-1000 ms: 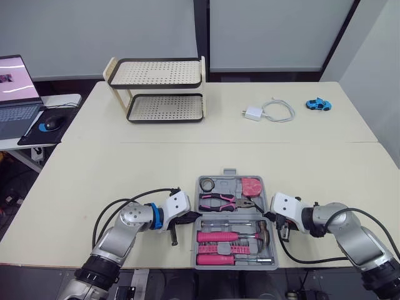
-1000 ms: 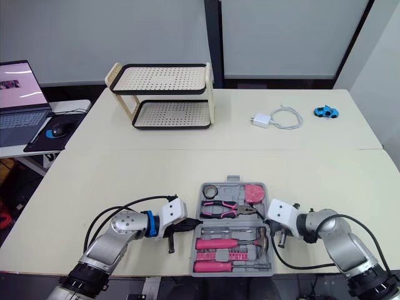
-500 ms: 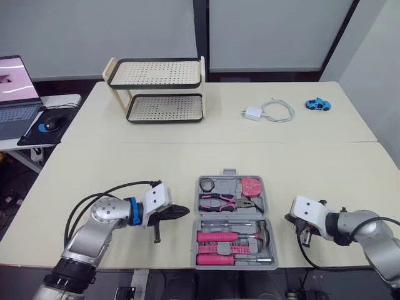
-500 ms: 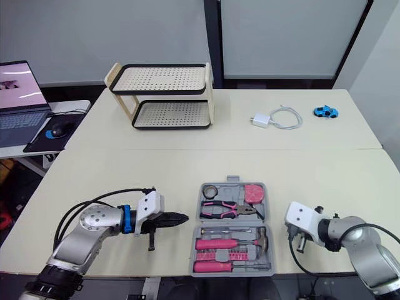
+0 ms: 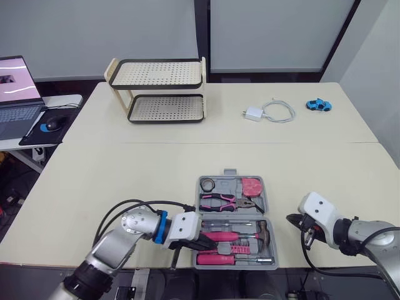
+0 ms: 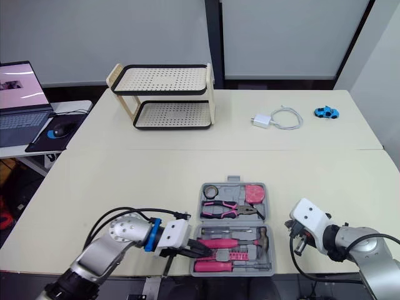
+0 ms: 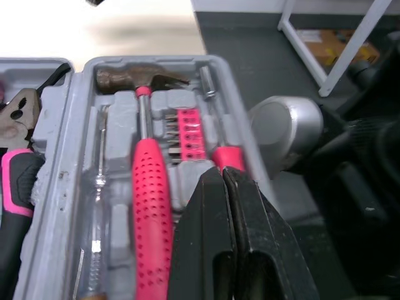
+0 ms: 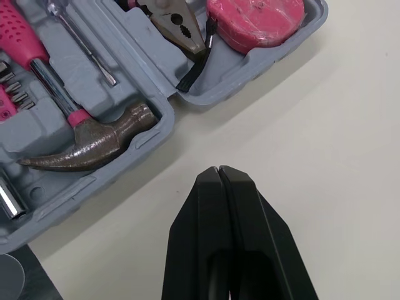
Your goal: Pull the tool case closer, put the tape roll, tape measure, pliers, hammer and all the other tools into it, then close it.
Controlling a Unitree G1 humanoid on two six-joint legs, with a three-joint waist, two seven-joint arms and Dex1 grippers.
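Case (image 5: pixel 230 172) lay open at the table's near edge with hammer (image 7: pixel 140 78), pliers (image 5: pixel 225 201), tape measure (image 5: pixel 252 186) and tape roll (image 5: pixel 208 184) inside. Your left gripper (image 7: pixel 223 178), jaws pressed together, was over its front half. Your right gripper (image 8: pixel 219 172), jaws also together, was over bare table beside it. Rack (image 5: pixel 159 90), charger (image 5: pixel 254 113) and toy car (image 5: pixel 318 104) stood well apart.

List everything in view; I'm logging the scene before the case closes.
Tool case: one, grey, open, near edge of table.
Hammer, screwdriver: one each, pink handles, case's near half.
Pliers, tape measure, tape roll: one each, case's far half.
Rack: one, cream and black, far left.
Charger with cable: one, white, right of rack.
Toy car: one, blue, far right.
Laptop: one, grey, far left.
Left gripper: black, shut, over case.
Right gripper: black, shut, right of case.
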